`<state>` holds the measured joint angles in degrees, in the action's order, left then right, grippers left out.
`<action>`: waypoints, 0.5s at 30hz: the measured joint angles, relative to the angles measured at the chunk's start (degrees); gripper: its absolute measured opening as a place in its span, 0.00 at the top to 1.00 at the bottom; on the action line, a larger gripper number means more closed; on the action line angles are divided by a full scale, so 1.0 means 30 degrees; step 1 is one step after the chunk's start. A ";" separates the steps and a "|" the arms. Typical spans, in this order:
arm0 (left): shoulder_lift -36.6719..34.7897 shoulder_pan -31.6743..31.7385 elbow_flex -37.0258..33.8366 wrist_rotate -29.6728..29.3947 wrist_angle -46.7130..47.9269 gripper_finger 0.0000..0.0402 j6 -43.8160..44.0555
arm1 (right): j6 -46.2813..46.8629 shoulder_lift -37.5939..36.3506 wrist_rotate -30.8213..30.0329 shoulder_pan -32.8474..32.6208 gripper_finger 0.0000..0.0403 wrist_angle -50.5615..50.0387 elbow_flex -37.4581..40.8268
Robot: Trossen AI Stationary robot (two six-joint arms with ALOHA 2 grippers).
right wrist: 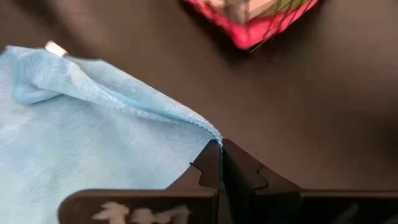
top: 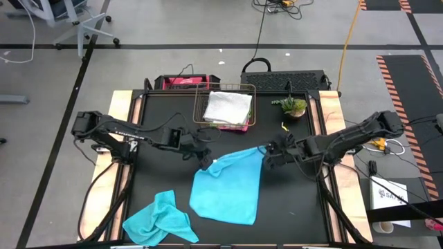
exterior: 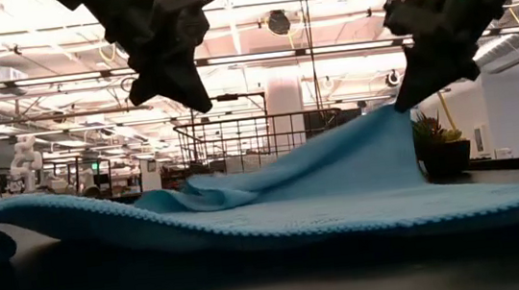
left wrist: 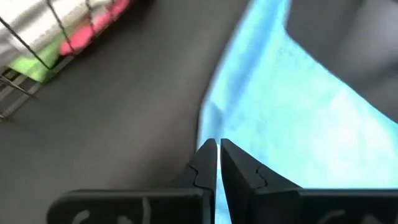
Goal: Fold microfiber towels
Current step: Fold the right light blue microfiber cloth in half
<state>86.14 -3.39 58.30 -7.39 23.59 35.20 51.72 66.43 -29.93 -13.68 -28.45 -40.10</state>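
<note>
Step in hand: folding the spread turquoise towel (top: 228, 185), lower centre of the high view on the black tabletop (top: 159, 176). Only the far right corner looks pinched and lifted, near edge lying flat (low view shows the cloth rising in a ramp to the right gripper).

Next move, my read: open the right gripper to let go of its corner, then close it again near the same place.

Second turquoise towel (top: 158, 220) lies crumpled at lower left, not yet done. Wire basket (top: 223, 109) at upper centre holds a folded grey towel (top: 227, 105) on top, pink and green under it.

Right gripper (top: 266, 155) is clenched on the towel's upper right corner. Left gripper (top: 205, 160) sits at the upper left corner, fingers nearly closed; wrist view shows cloth edge right at the tips, but nothing is pinched.
</note>
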 joint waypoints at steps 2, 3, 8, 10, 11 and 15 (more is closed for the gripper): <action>0.0002 -0.0070 0.0000 0.0428 -0.0085 0.95 0.0116 | -0.0871 0.0000 0.0014 0.0622 0.99 0.0276 0.0263; 0.0002 -0.0094 0.0000 0.0599 -0.0108 0.95 0.0284 | -0.1248 0.0000 0.0055 0.0917 0.98 0.0295 0.0376; 0.0002 -0.0406 0.0000 0.0877 -0.0093 0.95 0.0820 | -0.2967 0.0000 -0.0024 0.2189 0.88 0.0278 0.0697; 0.0002 -0.0517 0.0000 0.0877 -0.0059 0.95 0.0761 | -0.4061 0.0000 -0.0044 0.2592 0.83 0.0279 0.0701; 0.0002 -0.0550 0.0000 0.0877 -0.0057 0.95 0.0755 | -0.4559 0.0000 -0.0044 0.2765 0.82 0.0286 0.0701; 0.0002 -0.0641 0.0000 0.0885 -0.0042 0.95 0.0825 | -0.3740 -0.0116 0.2072 0.3117 0.78 0.1477 0.0709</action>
<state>86.15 -5.31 58.30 -4.73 23.46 37.67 40.50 66.09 -23.72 -4.33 -24.02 -37.98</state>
